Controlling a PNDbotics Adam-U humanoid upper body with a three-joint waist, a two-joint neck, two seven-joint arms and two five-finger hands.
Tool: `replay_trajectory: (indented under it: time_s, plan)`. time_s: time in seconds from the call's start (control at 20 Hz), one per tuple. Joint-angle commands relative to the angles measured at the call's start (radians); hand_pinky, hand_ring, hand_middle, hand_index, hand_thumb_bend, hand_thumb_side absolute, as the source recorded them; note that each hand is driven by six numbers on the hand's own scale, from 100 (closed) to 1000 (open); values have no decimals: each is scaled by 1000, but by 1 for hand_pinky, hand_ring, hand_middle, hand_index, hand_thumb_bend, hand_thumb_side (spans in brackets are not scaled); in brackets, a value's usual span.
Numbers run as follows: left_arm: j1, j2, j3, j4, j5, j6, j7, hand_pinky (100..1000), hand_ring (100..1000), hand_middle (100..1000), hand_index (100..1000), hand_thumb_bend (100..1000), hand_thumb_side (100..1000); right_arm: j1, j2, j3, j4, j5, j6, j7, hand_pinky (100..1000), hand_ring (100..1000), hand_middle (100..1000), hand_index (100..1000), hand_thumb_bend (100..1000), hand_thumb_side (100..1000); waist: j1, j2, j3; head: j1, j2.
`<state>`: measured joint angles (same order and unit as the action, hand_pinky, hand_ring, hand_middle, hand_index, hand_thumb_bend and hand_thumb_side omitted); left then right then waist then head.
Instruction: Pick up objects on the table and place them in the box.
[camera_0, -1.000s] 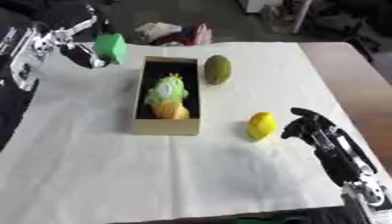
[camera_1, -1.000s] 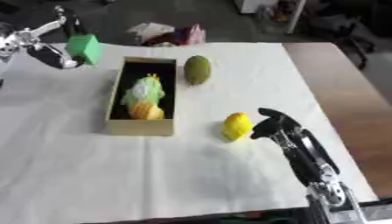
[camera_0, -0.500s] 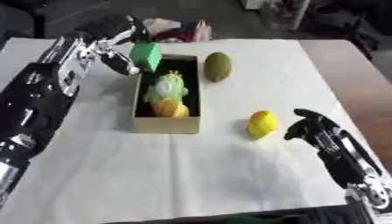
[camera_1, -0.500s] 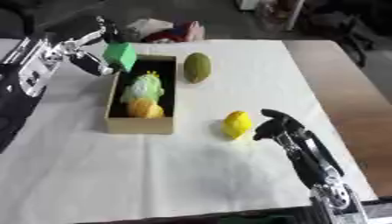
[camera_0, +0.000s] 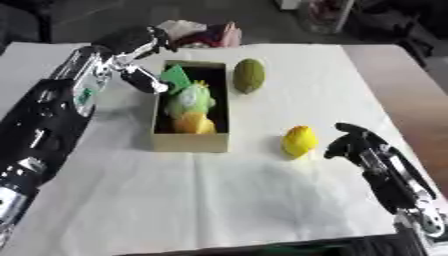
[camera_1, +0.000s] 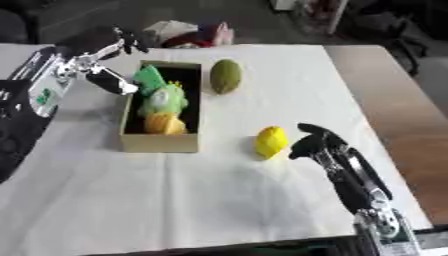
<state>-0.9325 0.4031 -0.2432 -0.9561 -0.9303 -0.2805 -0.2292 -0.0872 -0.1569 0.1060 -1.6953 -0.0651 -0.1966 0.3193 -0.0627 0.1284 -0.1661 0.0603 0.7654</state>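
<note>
White cloth covers the bench (camera_0: 262, 210), on which an open cardboard box (camera_0: 191, 142) stands left of centre, already holding a green-and-white soft toy (camera_0: 192, 100) with an orange piece (camera_0: 196, 124) nearer the camera. Left hand (camera_0: 131, 50), fingers and thumb pinching a green block (camera_0: 175, 77), hangs over the box's far end; the block sits tilted at the left wall, and whether it touches the toy cannot be told. Right hand (camera_1: 317, 145) is curled and holds nothing, just beside the yellow lemon-shaped fruit (camera_1: 270, 140) lying on the cloth. An olive-green oval fruit (camera_0: 248, 75) lies to the right of the box's far end, apart from it. Likely risks: released this close to the wall, the block may catch the rim and tip outside, or perch on the toy and crowd the space left for the two fruits; the rounded yellow fruit may roll away if the right hand nudges it before closing.
</note>
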Motion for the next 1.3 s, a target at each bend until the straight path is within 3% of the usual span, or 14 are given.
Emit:
replay_trajectory:
  time_s: [0.05,0.2,0.35,0.6,0.8,1.05,1.25,1.3]
  plan:
    - [-14,23,7,-31,34,0,12,753,691,732,811,470,370,-9,-9,-3,-12,-3,-3,2,747,610,584,859,100,732,4,-12,1,-5,5]
    - [-2,57,16,-87,118,7,26,749,667,708,793,401,353,-9,-11,-9,-13,0,-4,-1,747,610,584,861,100,728,7,-13,9,-16,5]
    - [46,117,30,-217,259,27,58,745,647,684,772,343,335,-12,-15,-20,-15,8,-6,-9,747,610,585,862,100,723,14,-14,20,-30,5]
    - [200,225,75,-535,531,110,103,742,638,672,764,312,327,-37,-45,-39,-15,28,-16,-24,748,611,586,867,100,698,25,-15,41,-45,5]
    - [349,265,130,-736,675,173,135,739,629,663,758,290,344,-97,-111,-41,4,62,-35,-19,752,614,591,876,100,657,24,-17,60,-55,5]
    - [555,237,191,-900,764,221,169,733,618,651,749,256,389,-180,-237,-31,71,145,-92,16,757,627,609,903,100,599,19,-15,85,-67,5]
    - [687,166,215,-951,792,240,185,728,610,639,741,235,430,-246,-332,-12,125,207,-146,68,771,673,654,926,100,476,14,-16,105,-80,5]
    - [709,153,216,-957,793,244,185,728,610,639,741,234,438,-261,-354,-5,138,220,-161,87,778,695,676,932,100,411,12,-17,109,-84,5]
